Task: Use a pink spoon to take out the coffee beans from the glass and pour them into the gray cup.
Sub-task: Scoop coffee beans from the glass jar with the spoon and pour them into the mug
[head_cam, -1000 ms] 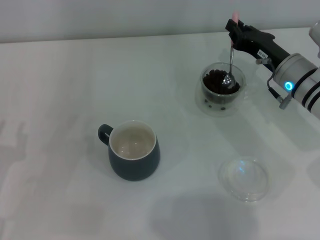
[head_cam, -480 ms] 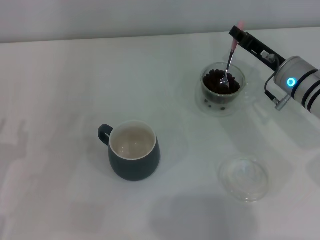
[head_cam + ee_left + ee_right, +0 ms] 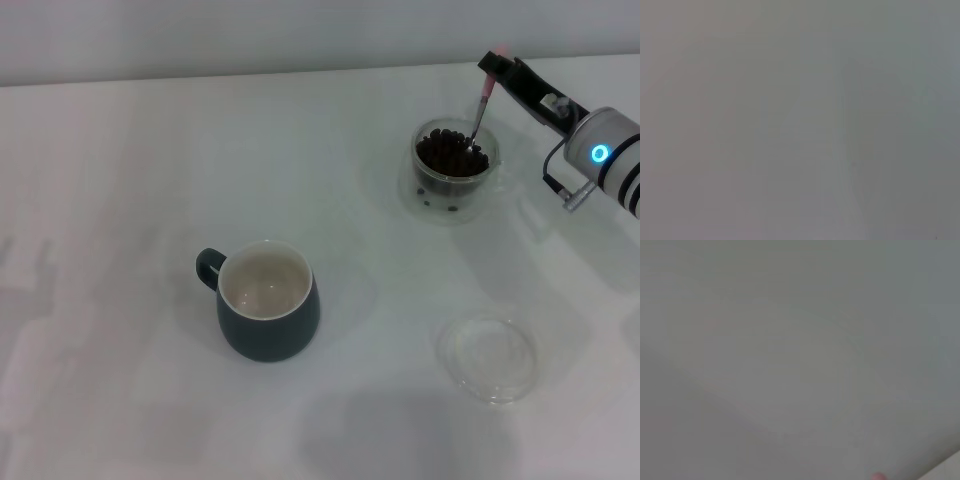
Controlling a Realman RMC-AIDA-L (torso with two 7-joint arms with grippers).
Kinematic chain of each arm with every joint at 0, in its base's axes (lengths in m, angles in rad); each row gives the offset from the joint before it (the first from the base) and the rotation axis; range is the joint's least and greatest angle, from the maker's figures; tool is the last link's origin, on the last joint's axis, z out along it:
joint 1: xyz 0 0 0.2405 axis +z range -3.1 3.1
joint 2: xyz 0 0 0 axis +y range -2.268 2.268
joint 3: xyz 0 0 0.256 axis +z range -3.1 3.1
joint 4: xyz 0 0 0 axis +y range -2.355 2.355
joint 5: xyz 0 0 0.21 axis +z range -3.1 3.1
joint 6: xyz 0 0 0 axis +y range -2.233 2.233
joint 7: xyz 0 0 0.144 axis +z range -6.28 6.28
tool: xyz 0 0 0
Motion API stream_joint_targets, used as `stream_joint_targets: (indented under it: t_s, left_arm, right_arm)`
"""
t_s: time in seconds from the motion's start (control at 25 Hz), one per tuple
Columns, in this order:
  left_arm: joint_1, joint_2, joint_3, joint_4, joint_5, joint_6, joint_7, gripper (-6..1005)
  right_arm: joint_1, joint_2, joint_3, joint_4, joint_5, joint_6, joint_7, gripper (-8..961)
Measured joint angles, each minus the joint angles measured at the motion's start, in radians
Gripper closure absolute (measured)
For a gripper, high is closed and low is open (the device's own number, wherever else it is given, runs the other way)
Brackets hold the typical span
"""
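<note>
In the head view the clear glass (image 3: 455, 170) stands at the far right of the table, full of dark coffee beans (image 3: 450, 155). My right gripper (image 3: 493, 68) is shut on the pink handle end of the pink spoon (image 3: 478, 112), which slants down with its bowl in the beans. The gray cup (image 3: 266, 300), cream-white inside and empty, stands near the middle, its handle toward the left. The pink handle tip shows at the edge of the right wrist view (image 3: 878, 476). My left gripper is out of view.
A flat shallow clear round dish (image 3: 488, 356) lies on the white table (image 3: 130, 200) at the front right, below the glass. The left wrist view shows only a blank grey surface.
The glass has shifted to the right and a little away with the spoon in it. My right gripper has moved right, and the spoon's bowl has sunk among the beans.
</note>
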Motion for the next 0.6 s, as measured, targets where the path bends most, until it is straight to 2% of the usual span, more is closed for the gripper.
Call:
stream_joint_targets:
  t_s: [0.6]
  left_arm:
    - [-0.006, 0.000, 0.000, 0.000, 0.000, 0.000, 0.001, 556]
  right_arm:
    - [-0.001, -0.002, -0.005, -0.014, -0.003, 0.071, 0.052, 773]
